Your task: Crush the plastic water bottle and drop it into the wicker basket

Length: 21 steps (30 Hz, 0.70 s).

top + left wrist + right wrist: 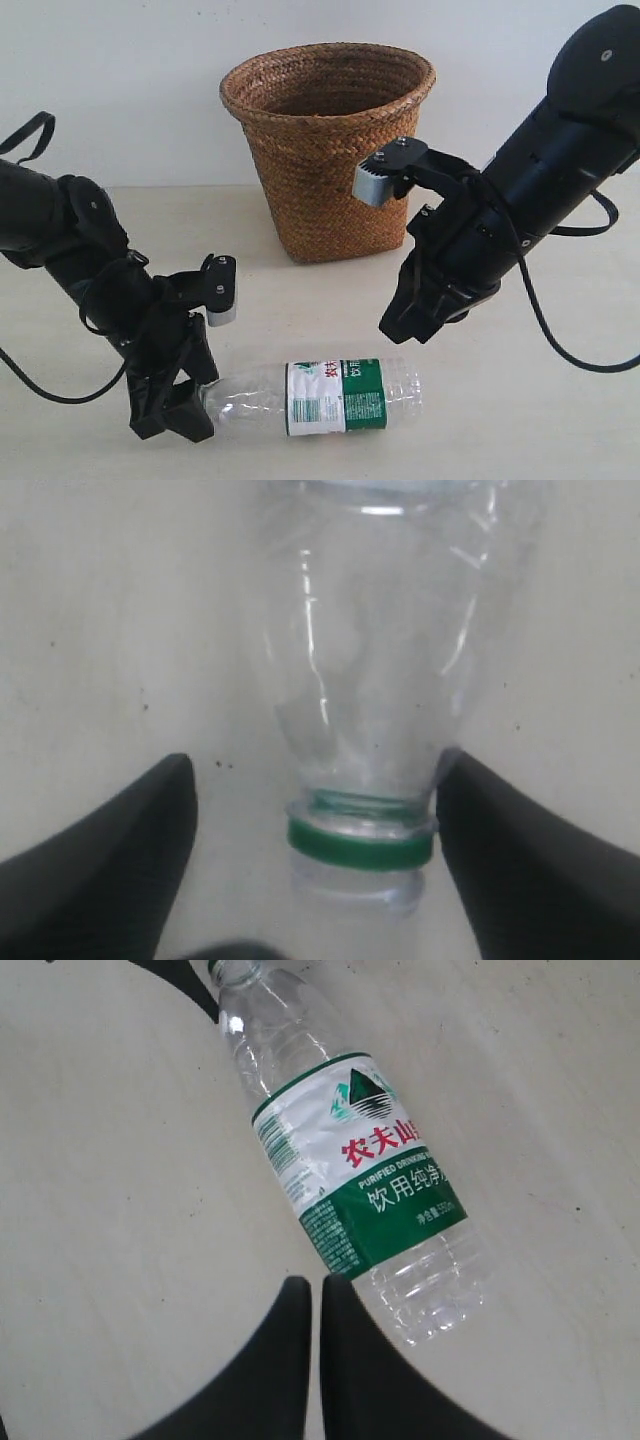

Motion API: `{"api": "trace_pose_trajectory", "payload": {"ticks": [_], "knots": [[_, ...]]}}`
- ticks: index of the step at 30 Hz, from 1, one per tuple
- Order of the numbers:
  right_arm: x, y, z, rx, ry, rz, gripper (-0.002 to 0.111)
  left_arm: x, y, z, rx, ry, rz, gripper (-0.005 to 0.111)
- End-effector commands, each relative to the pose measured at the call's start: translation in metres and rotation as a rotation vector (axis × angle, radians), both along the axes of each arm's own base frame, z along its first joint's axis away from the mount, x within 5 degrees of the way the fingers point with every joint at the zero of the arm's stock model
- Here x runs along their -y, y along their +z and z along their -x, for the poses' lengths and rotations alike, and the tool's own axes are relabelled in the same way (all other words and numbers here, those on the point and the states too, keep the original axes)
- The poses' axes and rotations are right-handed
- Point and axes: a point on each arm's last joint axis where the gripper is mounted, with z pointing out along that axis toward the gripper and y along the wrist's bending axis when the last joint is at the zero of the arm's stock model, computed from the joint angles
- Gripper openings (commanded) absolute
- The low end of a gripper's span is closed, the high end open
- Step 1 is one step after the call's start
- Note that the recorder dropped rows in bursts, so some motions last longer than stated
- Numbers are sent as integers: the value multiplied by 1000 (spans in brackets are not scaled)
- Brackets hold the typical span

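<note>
Nothing done yet: your left gripper [315,770] gapes wide astride the plastic water bottle [330,398] neck; right gripper [315,1285] pinched together, empty, beside its base. Bottle lies uncrushed on table [520,420], outside wicker basket [330,180]. Crush, drop remain.

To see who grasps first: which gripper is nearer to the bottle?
Left. The left gripper has its fingers on both sides of the neck of the bottle. The right gripper hangs above the bottle's other end, apart from it.

Pale beige tabletop [300,310]; plain white wall [120,80] behind; even light.
</note>
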Motion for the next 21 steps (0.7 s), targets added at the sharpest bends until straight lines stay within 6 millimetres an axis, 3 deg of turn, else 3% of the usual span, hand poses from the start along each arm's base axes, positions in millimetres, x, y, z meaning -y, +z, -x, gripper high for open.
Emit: {"api": "trace_pose_trajectory", "payload": {"ticks": [1, 6, 8, 11, 16, 21], "knots": [[-1, 2, -1, 14, 5, -5, 0, 2, -12, -1, -1, -5, 0, 62], [-1, 2, -1, 13, 4, -7, 0, 7, -12, -2, 23, -38, 51, 54], [-1, 2, -1, 7, -6, -9, 0, 7, -12, -2, 24, -40, 51, 39], [-4, 4, -1, -38, -72, -54, 0, 7, -11, -1, 8, -38, 53, 7], [-20, 5, -2, -237, -229, -236, 0, 6, -12, -1, -43, 82, 36, 4], [-30, -16, -19, -364, -287, -155, 0, 5, -12, -2, -53, 141, 25, 4]]}}
